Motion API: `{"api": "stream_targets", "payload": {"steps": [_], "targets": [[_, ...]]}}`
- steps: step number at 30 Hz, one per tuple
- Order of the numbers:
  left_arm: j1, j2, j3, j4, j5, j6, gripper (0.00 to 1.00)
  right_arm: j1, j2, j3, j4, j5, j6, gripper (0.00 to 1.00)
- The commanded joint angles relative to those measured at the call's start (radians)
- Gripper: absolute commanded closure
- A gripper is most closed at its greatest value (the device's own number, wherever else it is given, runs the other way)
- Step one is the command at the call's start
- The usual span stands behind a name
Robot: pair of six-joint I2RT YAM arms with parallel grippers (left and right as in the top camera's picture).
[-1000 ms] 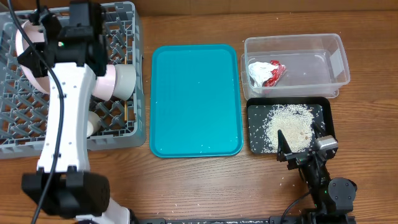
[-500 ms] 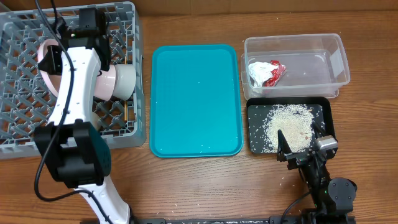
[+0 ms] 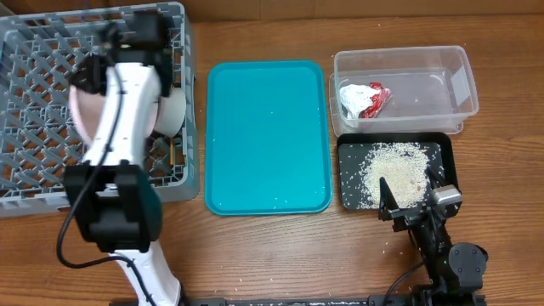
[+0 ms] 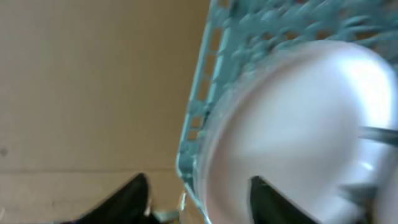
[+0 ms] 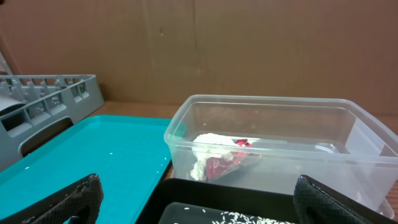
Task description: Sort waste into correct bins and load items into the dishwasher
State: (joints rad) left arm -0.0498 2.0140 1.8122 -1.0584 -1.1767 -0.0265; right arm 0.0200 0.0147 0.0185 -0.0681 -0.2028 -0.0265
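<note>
1. Nearest you, the right gripper (image 3: 412, 194) is held level, well above the near edge of the black tray (image 3: 444, 153); its fingers stand wide apart with nothing between them.
2. The black tray holds a heap of rice (image 3: 393, 170); a few grains lie loose on the table (image 3: 255, 255) just beside it.
3. To its left you see the teal tray (image 3: 268, 136), flat and bare.
4. Behind the black tray, and touching it, sits the clear bin (image 3: 425, 93) with a red-and-white wrapper (image 3: 364, 99) inside.
5. On the far left your left arm reaches over the grey dish rack (image 3: 34, 161); the pink plate (image 3: 82, 115) stands tilted in the rack beside a white cup (image 3: 176, 110).
6. At the left gripper (image 4: 198, 183), the fingers are partly apart with the plate's rim between them; the blur means you cannot tell whether they clamp it.
</note>
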Motion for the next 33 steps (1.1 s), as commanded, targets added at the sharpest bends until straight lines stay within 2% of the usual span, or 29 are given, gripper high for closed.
{"api": "stream_targets", "payload": {"steps": [1,6,10,15,17,18,26,28,33], "targets": [[-0.109,-0.034,-0.003,-0.022,0.065,0.003,0.38,-0.003,-0.012,-0.011,0.007,0.002,0.004,0.00],[-0.225,-0.075,-0.002,-0.121,0.139,-0.102,0.36,-0.003,-0.012,-0.011,0.007,0.002,0.004,0.00],[-0.297,-0.162,0.010,-0.224,0.270,-0.181,0.38,-0.003,-0.012,-0.011,0.008,0.002,0.004,0.00],[-0.365,-0.340,0.041,-0.317,0.560,-0.214,0.42,-0.003,-0.012,-0.011,0.007,0.002,0.004,0.01],[-0.401,-0.421,0.044,-0.342,0.689,-0.214,0.31,-0.003,-0.012,-0.011,0.008,0.002,0.004,0.00],[-0.425,-0.466,0.044,-0.355,0.751,-0.214,0.00,-0.003,-0.012,-0.011,0.007,0.002,0.004,0.00],[-0.640,-0.735,0.044,-0.378,1.151,-0.214,0.00,-0.003,-0.012,-0.011,0.007,0.002,0.004,0.00],[-0.655,-0.753,0.044,-0.389,1.172,-0.214,0.00,-0.003,-0.012,-0.011,0.007,0.002,0.004,0.00],[-0.656,-0.768,0.044,-0.473,1.094,-0.218,0.00,-0.003,-0.012,-0.011,0.007,0.002,0.004,0.00]]}}
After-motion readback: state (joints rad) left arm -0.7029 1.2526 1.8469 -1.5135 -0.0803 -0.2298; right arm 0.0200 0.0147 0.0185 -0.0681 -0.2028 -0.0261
